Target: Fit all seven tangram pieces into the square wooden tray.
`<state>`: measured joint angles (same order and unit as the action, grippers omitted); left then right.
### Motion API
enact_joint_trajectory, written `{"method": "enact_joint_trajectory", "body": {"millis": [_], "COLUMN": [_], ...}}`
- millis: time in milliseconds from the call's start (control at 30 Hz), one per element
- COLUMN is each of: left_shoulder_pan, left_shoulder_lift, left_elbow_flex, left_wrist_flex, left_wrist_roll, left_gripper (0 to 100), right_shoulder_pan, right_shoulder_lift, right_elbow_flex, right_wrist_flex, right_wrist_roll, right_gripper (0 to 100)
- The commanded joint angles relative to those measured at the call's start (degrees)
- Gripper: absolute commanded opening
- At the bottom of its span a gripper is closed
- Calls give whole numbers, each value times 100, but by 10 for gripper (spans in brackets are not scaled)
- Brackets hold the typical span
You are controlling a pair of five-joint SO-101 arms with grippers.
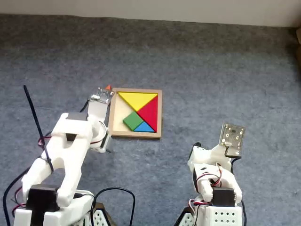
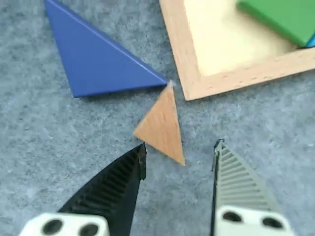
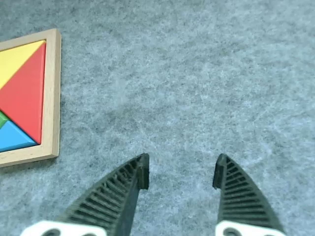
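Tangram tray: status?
Left gripper open over small orange triangle. Right gripper open over carpet. Wooden tray part-filled; blue triangle outside. Nothing blocking.

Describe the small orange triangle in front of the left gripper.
The small orange triangle is a flat, matte piece, seemingly wood. It lies flat on the grey carpet outside the tray, just off its corner. One tip meets or nearly meets a corner of the blue triangle. The left gripper, open, sits close by, its black finger at the triangle's edge.

Robotics lab bench, by the look of it — grey carpet-like mat (image 1: 211,66) over the table, white left arm (image 1: 66,150) and right arm (image 1: 214,181) trailing loose black cables (image 1: 35,117), pale wall (image 1: 188,9) behind.
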<state>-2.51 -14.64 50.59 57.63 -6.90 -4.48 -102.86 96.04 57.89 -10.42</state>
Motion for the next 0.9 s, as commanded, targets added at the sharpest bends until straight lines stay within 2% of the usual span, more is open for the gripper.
{"method": "enact_joint_trajectory", "body": {"millis": [0,200,433,600,733,867], "left_shoulder_pan": [-4,4,66,92,110,110], "left_shoulder_lift": [-523,-1042,462,1402,1736,1754], "left_elbow_flex": [-338,-215,-418,-1297,-1578,-1596], "left_wrist_flex": [422,316,-422,211,431,431], "left_wrist_roll": [70,79,53,79,79,79], "left_gripper": [224,228,225,203,128,119], "right_shoulder_pan": [66,66,66,66,66,66], "right_shoulder_lift": [40,40,40,40,40,40], "right_elbow_flex": [734,734,734,734,734,734], "right_wrist_flex": [31,31,31,31,31,31], "right_wrist_roll": [-53,-53,-53,-53,-53,-53], "right_gripper": [217,217,217,217,217,217]}}
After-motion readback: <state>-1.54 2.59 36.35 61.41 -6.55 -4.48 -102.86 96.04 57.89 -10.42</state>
